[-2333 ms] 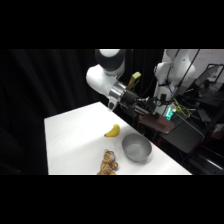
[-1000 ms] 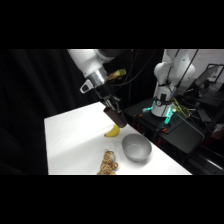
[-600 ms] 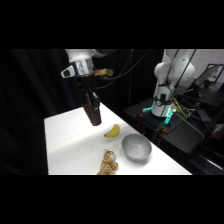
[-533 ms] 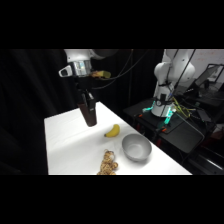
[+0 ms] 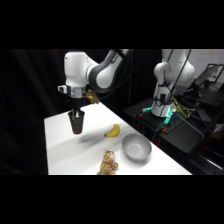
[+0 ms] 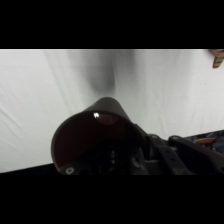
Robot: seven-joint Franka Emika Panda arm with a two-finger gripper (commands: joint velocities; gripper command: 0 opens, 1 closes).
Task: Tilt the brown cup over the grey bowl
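White surface (image 5: 60,145): the arm (image 5: 92,72) carries the cup (image 5: 76,122) upright above its left side, pincer (image 5: 76,116) clamped on the rim, well apart from the bowl (image 5: 136,148). The bowl looks empty; the cup's contents can't be told. Tilting here would miss the bowl.

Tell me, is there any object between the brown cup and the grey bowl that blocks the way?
The brown cup hangs in the gripper above the table. The banana lies between it and the grey bowl, but low, so a raised path looks free.
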